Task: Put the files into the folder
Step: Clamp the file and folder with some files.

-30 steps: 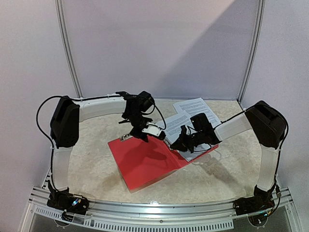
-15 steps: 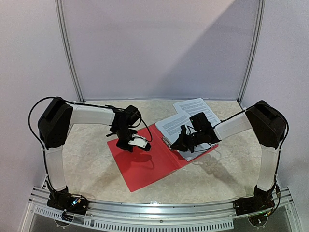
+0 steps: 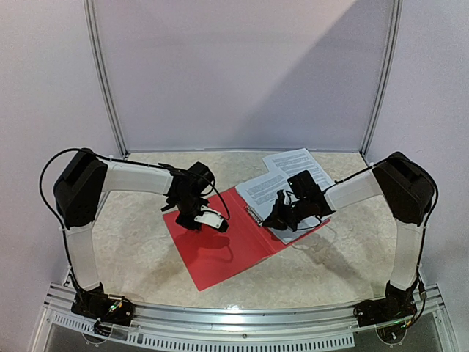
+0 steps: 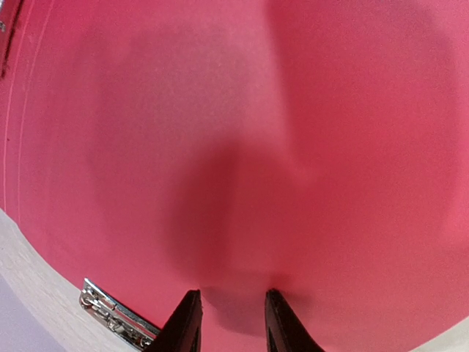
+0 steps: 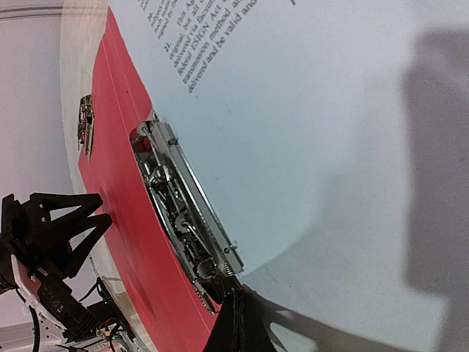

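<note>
Red folder (image 3: 220, 249) open flat, white files (image 5: 308, 110) w/ black print ("valid and") by silver clip (image 5: 187, 213); L claw (image 4: 231, 323) released, R claw (image 5: 238, 323) clenched.

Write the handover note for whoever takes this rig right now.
Left gripper: open, empty, low over the left cover of the red folder, which lies open.
Right gripper: shut, tip at the near end of the metal clip.
Files: one printed sheet lies on the folder's right half, edge along the clip; I cannot tell whether it is clamped. A second sheet lies farther back, beyond the folder.
Left to do: get every sheet in, secure them, close the folder.
</note>
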`<state>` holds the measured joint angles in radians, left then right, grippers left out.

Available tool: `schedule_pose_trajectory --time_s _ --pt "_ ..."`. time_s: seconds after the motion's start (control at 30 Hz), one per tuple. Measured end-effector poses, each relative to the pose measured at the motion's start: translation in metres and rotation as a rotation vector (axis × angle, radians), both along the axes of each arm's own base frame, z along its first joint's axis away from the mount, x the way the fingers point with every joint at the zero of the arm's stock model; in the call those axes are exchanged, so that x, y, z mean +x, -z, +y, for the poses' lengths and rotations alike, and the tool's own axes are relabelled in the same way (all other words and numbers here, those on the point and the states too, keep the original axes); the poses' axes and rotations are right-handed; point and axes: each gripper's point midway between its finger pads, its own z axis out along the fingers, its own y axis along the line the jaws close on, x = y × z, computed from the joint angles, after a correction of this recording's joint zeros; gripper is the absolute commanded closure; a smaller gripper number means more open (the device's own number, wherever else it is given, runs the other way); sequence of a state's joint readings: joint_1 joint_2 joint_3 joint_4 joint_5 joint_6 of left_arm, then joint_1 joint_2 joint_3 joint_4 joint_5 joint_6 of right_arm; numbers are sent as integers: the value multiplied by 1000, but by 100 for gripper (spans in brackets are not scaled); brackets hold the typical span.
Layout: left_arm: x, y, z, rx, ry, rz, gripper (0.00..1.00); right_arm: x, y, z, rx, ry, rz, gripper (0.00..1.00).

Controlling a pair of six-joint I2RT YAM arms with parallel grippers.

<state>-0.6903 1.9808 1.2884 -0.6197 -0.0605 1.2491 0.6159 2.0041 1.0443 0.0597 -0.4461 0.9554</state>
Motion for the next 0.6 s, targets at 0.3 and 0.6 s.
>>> schedule_pose_trajectory --time_s 0.3,0.6 --pt "1 0 0 5 7 -4 71 0 -2 1 0 -10 0 99" --pt "1 -1 0 11 -1 2 70 -2 -8 6 28 -36 3 99"
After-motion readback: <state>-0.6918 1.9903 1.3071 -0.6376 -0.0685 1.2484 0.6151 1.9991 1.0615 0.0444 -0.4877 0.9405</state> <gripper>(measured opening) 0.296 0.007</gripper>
